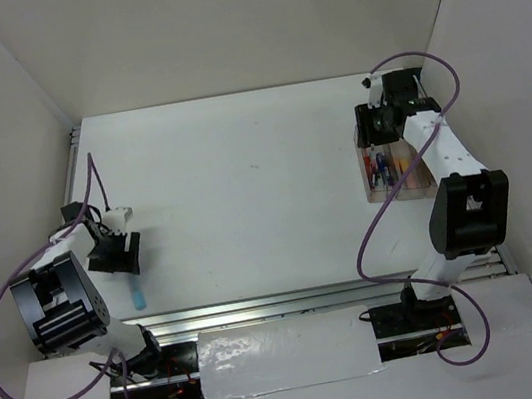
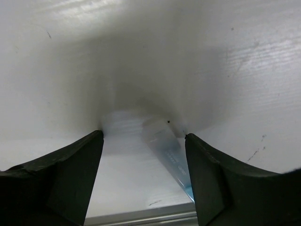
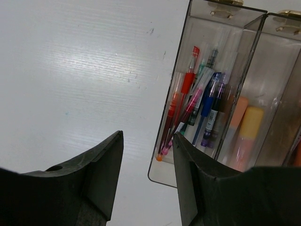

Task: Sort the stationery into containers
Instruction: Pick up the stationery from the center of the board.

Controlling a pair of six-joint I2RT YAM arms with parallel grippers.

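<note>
A light-blue marker [image 1: 138, 297] lies on the white table near the front left edge. My left gripper [image 1: 124, 262] is low over it and open; in the left wrist view the marker [image 2: 171, 157] lies between the fingers, close to the right finger [image 2: 221, 183], untouched. The clear containers [image 1: 371, 195] stand at the right. My right gripper [image 1: 376, 129] hovers at their far end, open and empty. In the right wrist view the left bin [image 3: 164, 174] holds several red, blue and dark pens [image 3: 207, 106]. The bin beside it holds an orange and a yellow-pink marker [image 3: 249, 127].
White walls enclose the table on the left, back and right. A metal rail [image 1: 312, 299] runs along the front edge, just below the marker, and shows in the left wrist view [image 2: 141, 219]. Purple cables loop off both arms.
</note>
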